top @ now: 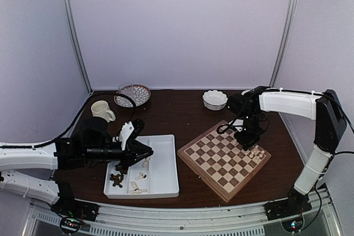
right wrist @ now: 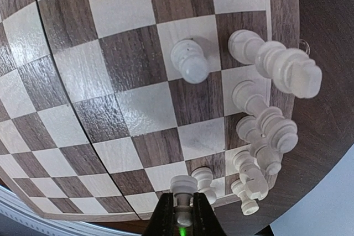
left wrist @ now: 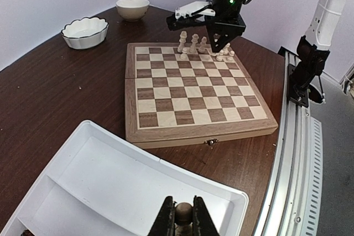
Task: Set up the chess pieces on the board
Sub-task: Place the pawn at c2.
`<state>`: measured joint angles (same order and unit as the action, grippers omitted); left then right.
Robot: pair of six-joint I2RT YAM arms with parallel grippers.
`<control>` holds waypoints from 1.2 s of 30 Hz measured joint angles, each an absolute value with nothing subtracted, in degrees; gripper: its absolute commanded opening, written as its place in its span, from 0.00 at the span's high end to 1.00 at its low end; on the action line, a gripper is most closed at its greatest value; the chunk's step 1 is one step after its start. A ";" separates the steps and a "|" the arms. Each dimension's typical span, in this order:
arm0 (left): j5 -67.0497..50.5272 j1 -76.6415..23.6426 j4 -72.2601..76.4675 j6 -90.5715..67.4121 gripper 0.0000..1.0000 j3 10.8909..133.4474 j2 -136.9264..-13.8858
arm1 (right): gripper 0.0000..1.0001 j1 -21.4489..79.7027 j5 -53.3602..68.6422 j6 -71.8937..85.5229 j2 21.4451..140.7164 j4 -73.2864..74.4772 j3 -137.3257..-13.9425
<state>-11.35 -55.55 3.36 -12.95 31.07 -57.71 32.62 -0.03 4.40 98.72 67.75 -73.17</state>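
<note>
The board (top: 217, 161) lies right of centre on the table. A row of several cream chess pieces (top: 255, 152) stands along its right edge, shown close up in the right wrist view (right wrist: 191, 64). My right gripper (right wrist: 182, 197) hangs over that edge, shut on a cream piece (right wrist: 182, 185) by its neck. Over the white tray (top: 166, 176), my left gripper (left wrist: 183, 200) is shut on a cream round-headed piece (left wrist: 184, 213). In the left wrist view the board (left wrist: 188, 100) lies ahead, with the right gripper (left wrist: 221, 41) above the cream row (left wrist: 193, 43).
The tray's near compartments hold dark pieces (top: 116, 179) and cream pieces (top: 138, 183). A mug (top: 101, 110) and a patterned glass bowl (top: 133, 95) stand at back left. A white scalloped bowl (top: 214, 99) sits behind the board, and a second pale bowl (left wrist: 133, 8) beyond it.
</note>
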 measured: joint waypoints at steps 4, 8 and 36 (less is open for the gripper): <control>-11.35 -55.55 3.36 -12.95 1.00 31.07 -57.71 | 1.00 31.57 -0.01 4.47 98.74 67.29 -73.17; -11.40 -55.55 3.33 -12.95 1.00 31.07 -57.71 | 1.00 30.87 -0.03 4.49 98.83 67.00 -73.17; -11.81 -55.55 3.33 -12.95 1.00 31.09 -57.71 | 0.95 29.69 -0.51 4.71 102.72 65.52 -73.69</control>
